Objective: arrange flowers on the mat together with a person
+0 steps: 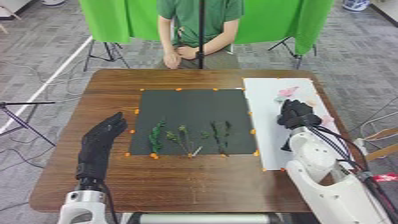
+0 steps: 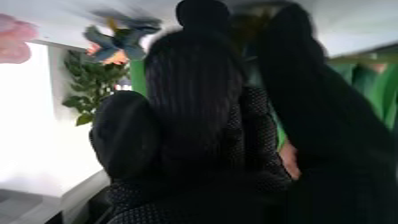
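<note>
Just beside the right fingers [image 1: 296,108] lies a blue-grey flower [image 2: 131,44].

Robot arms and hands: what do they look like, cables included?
Left arm and right arm: white, rounded shells. Black cables run along the right one. Silvery collar at the left wrist. Left robot hand and right robot hand: black fabric gloves, the right one partly ribbed, partly mesh-textured.
</note>
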You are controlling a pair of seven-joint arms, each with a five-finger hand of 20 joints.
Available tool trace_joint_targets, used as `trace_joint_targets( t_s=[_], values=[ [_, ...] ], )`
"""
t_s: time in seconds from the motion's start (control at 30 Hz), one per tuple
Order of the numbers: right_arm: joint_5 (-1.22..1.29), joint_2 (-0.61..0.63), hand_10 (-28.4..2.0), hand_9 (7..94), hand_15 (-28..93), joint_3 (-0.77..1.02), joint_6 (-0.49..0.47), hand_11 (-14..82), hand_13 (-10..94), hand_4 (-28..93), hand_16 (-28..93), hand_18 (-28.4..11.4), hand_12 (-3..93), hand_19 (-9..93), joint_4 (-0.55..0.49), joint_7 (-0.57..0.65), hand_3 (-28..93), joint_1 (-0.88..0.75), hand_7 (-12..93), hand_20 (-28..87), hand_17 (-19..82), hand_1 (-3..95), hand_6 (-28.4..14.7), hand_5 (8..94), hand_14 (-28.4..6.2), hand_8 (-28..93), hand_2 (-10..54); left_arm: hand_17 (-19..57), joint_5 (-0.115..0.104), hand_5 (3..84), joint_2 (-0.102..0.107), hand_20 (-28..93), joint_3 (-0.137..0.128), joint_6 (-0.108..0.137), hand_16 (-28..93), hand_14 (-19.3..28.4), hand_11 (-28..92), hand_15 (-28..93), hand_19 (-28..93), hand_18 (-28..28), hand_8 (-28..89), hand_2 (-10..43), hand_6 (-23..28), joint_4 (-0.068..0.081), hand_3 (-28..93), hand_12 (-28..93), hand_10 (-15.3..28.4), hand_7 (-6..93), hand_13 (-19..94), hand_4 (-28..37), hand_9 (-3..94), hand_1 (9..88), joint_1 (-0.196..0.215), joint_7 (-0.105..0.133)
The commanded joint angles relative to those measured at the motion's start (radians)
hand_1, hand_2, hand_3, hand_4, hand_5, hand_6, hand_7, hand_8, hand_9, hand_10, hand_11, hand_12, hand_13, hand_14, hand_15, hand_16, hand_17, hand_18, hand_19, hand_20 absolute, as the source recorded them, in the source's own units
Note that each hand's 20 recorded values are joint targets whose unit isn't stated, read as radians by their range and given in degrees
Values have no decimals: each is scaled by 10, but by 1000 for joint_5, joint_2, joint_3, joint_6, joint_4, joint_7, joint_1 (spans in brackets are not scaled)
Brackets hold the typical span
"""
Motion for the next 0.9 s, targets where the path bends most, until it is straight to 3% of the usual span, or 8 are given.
trace_joint_targets(
  t_s=[0.03,0.1,0.27,0.37,0.47,0.67,0.77,0.9],
  values=[
    [15,13,-90,937,604,-19,99,139,937,350,160,-87,284,932,-5,-13,-275,-19,166,296,706,929,19,851,3,60,-95,64,-13,470,22,164,-22,19,13,159,153,113,18,85,-66,-49,32,12,646,134,126,133,336,-175,432,293,11,-5],
    [25,24,-90,937,622,-14,110,162,937,363,159,-90,280,932,-40,-6,-282,-3,164,326,711,939,15,865,6,66,-95,64,-25,471,27,164,-38,33,12,158,151,109,18,85,-66,-48,32,13,645,133,126,133,335,-175,430,294,14,1],
    [94,44,-91,937,654,-50,120,173,937,370,162,-94,281,932,-139,-13,-283,120,161,391,714,945,13,873,10,70,-95,81,-94,471,42,168,-73,96,7,149,148,96,24,78,-67,-43,34,10,645,130,131,129,330,-177,430,292,33,35],
    [152,25,-91,937,665,-127,126,174,937,373,163,-95,282,932,-166,-54,-283,243,161,411,715,945,11,875,12,71,-95,95,-102,467,40,171,-89,134,3,139,140,87,27,73,-68,-36,38,11,646,124,134,120,327,-179,425,290,42,55],
    [210,-36,-91,937,671,-239,118,177,937,375,164,-95,284,932,-147,-112,-283,384,161,425,716,946,11,876,13,72,-95,102,-124,455,37,172,-96,171,0,133,130,84,28,71,-69,-29,43,14,646,118,133,109,324,-179,414,290,47,76],
    [276,-238,-90,937,679,-439,26,180,937,371,164,-95,282,932,-18,-202,-283,569,161,451,717,946,14,877,14,71,-95,106,-146,449,28,177,-96,184,-8,131,125,86,29,77,-63,43,34,19,678,110,131,110,323,-192,406,289,43,96],
    [249,-330,-89,937,683,-508,-24,181,937,370,164,-95,281,932,55,-242,-283,594,162,458,718,945,15,878,15,71,-95,99,-150,452,24,176,-97,167,-8,131,128,86,24,77,-65,73,30,22,684,111,130,117,320,-202,411,290,45,98],
    [193,-415,-88,937,684,-586,-98,180,937,370,164,-95,281,932,135,-302,-283,594,164,466,718,944,17,877,15,69,-95,97,-152,455,31,174,-94,167,-8,131,127,86,23,77,-68,100,28,18,692,111,130,121,320,-215,414,293,50,97]
  ],
)
